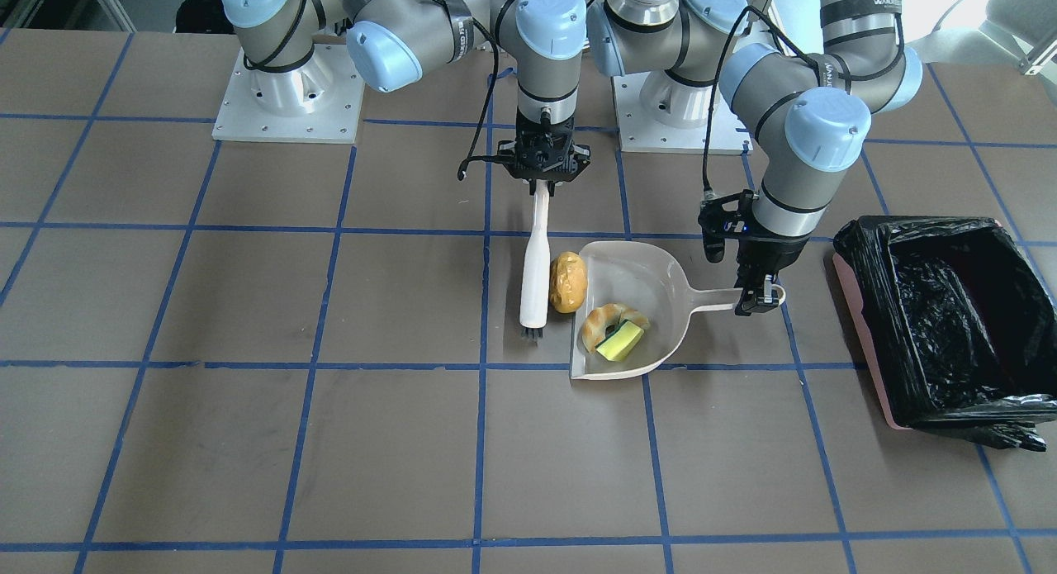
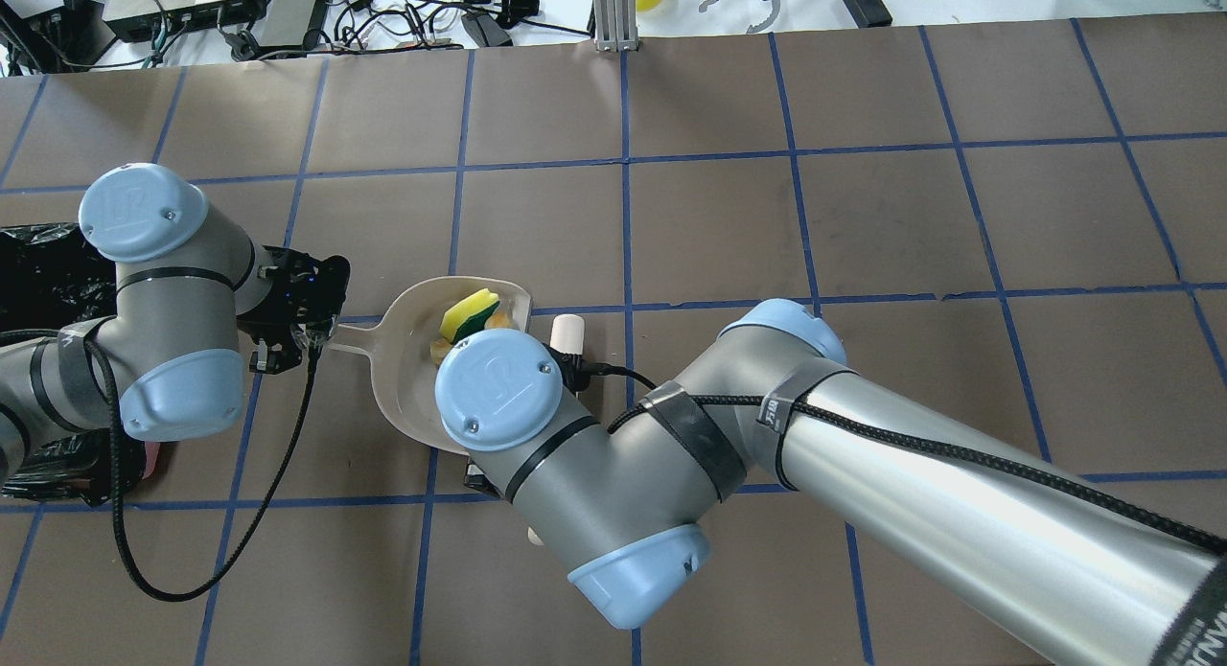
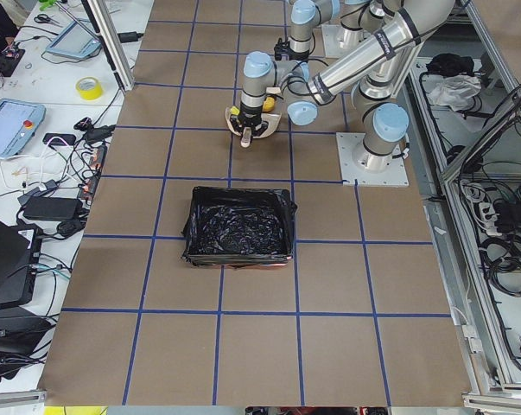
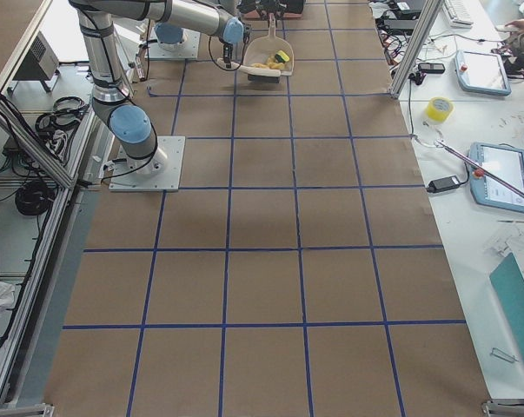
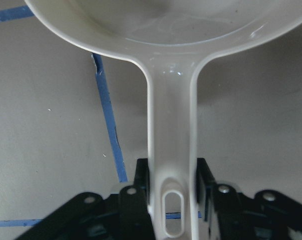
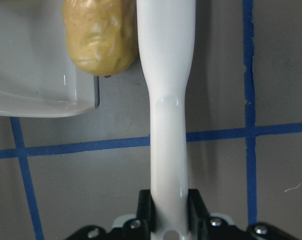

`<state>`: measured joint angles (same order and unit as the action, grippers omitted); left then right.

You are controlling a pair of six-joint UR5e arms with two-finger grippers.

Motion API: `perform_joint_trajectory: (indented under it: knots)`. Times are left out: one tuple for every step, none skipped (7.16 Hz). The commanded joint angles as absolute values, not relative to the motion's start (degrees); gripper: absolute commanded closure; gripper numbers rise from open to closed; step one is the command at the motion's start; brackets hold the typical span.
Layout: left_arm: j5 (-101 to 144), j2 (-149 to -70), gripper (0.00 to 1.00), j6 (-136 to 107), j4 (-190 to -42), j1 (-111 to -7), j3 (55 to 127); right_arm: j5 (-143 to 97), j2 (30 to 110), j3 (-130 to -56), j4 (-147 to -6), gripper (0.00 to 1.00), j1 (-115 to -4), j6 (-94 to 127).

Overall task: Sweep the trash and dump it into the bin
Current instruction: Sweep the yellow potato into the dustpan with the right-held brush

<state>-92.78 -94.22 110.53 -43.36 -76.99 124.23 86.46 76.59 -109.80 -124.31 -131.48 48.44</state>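
Observation:
The beige dustpan (image 1: 661, 281) lies on the table with the tan bagel-like ring (image 1: 603, 320) and the yellow-green sponge block (image 1: 621, 341) inside it. My left gripper (image 1: 758, 297) is shut on the dustpan's handle (image 5: 171, 150). My right gripper (image 1: 541, 182) is shut on a white brush (image 1: 537, 260), whose handle (image 6: 168, 100) slants down toward the table. The golden-brown roll (image 1: 568, 282) sits at the dustpan's open lip, touching the brush; it also shows in the right wrist view (image 6: 98, 35). The bin (image 1: 950, 318), a pink box with a black bag, stands beyond the handle end.
The table is brown with a grid of blue tape lines (image 1: 483, 442). The arm bases (image 1: 289, 95) stand at the robot's side of the table. In the overhead view my right arm (image 2: 671, 455) covers part of the dustpan (image 2: 412, 359).

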Motion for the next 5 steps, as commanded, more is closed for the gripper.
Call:
perform_joint_trajectory:
  knots:
    - [-92.73,-94.04,1.0,110.48,-43.15,-76.91,124.1,85.17,74.02,-106.97,-124.8,1.0,-132.09,54.99]
    - [-92.72,-94.13,1.0,110.3,-43.07,-76.9,123.75,84.99,73.31,-105.74,-125.59,1.0,-132.62,55.63]
    - [-92.72,-94.04,1.0,110.39,-42.98,-76.73,123.4,83.86,72.0,-104.25,-125.77,1.0,-133.32,56.94]
    - [-92.72,-94.04,1.0,110.48,-42.37,-76.47,123.14,81.15,70.24,-102.67,-126.99,1.0,-134.29,58.61]
    - [-92.64,-94.3,1.0,110.48,-42.36,-76.46,123.05,81.04,68.57,-100.48,-127.35,1.0,-134.38,58.36]
